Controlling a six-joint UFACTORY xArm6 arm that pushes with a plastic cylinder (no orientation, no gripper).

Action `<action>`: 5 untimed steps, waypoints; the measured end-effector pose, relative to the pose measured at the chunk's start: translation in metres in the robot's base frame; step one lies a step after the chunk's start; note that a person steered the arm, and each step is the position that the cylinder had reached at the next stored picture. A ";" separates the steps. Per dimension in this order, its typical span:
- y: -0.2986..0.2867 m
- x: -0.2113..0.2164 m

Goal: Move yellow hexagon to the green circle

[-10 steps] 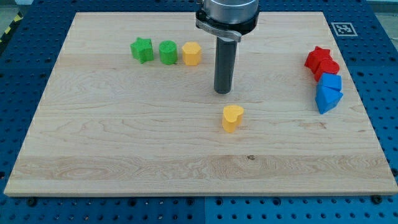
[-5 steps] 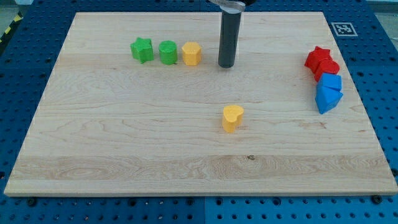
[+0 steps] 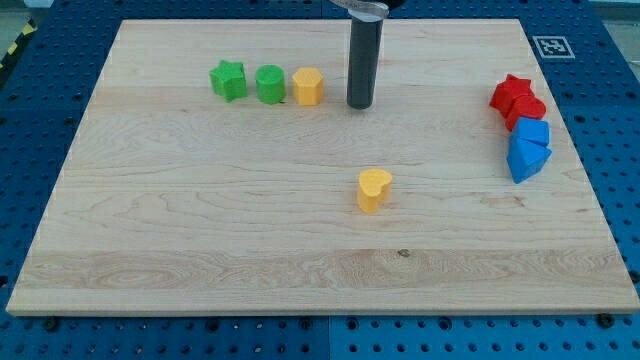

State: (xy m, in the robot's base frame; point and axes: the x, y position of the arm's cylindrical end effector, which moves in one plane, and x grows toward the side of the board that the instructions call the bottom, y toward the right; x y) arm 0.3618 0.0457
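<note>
The yellow hexagon (image 3: 308, 86) stands near the view's top, just right of the green circle (image 3: 270, 84), with a narrow gap between them. A green star (image 3: 229, 80) is left of the circle. My tip (image 3: 360, 104) rests on the board a short way to the right of the yellow hexagon, not touching it. The rod rises out of the view's top.
A yellow heart (image 3: 374, 189) lies near the board's middle, below my tip. At the view's right edge stand a red star (image 3: 512, 92), a red block (image 3: 530, 110), and two blue blocks (image 3: 533, 132) (image 3: 524, 160). The wooden board (image 3: 200, 230) lies on a blue pegboard.
My tip has moved toward the view's top, from just above the yellow heart to beside the yellow hexagon, then slightly left. No block has moved.
</note>
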 end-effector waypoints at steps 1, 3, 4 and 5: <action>0.000 -0.006; -0.012 -0.007; -0.029 -0.007; -0.052 -0.010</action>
